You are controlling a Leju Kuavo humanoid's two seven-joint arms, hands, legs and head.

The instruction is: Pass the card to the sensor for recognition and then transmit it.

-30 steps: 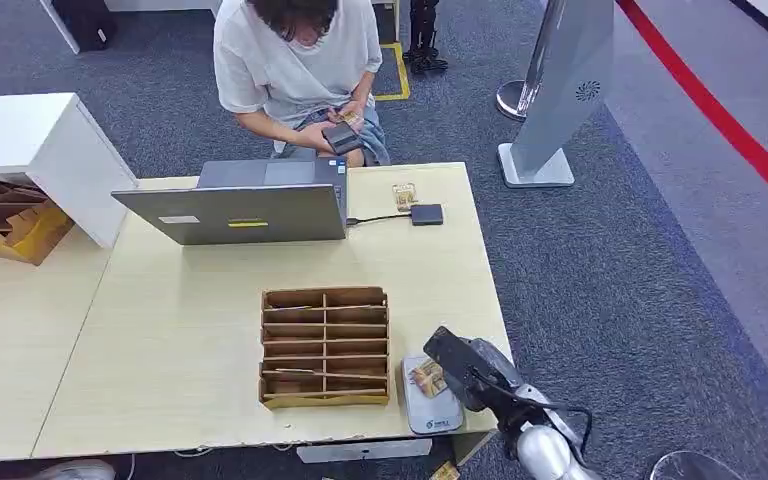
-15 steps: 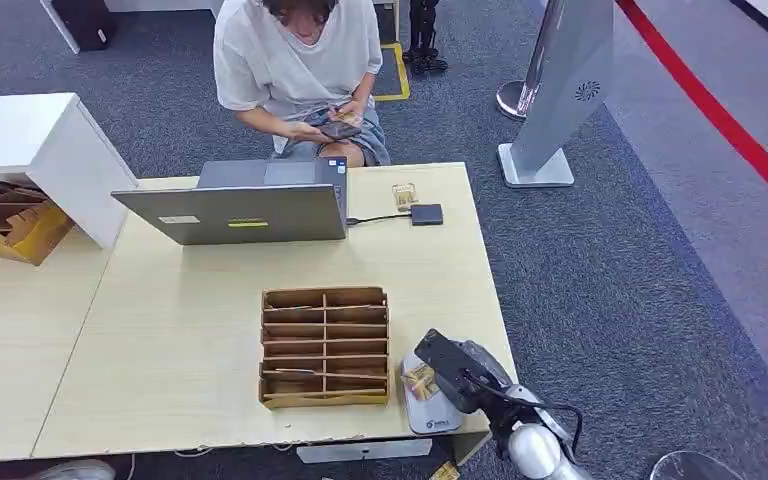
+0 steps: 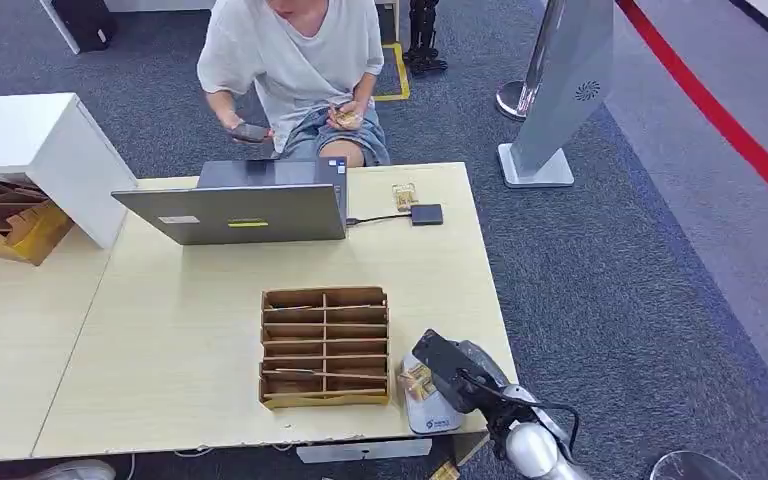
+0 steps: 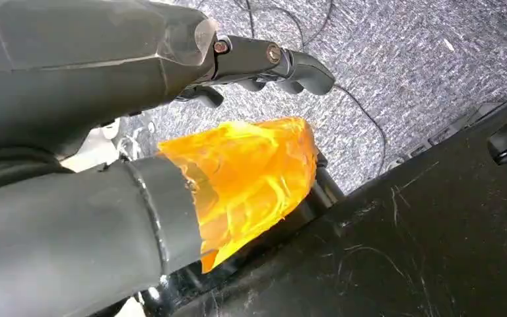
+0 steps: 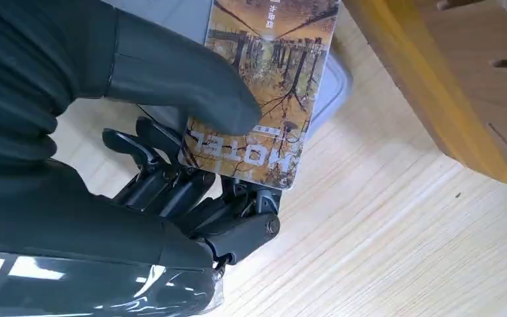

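The dark right hand (image 5: 171,158) pinches a glossy rectangular hotel card (image 5: 264,86) over the flat grey sensor pad (image 3: 430,410). The left hand (image 4: 171,59) hangs with fingers apart, holding nothing.

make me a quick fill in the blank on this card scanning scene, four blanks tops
1. The right hand holds a picture-printed card that reads ____.
2. The card hangs over the flat grey sensor pad, which lies beside the brown ____ slot organizer.
3. The person sits behind the open grey ____.

Missing words: HOTEL; cardboard; laptop
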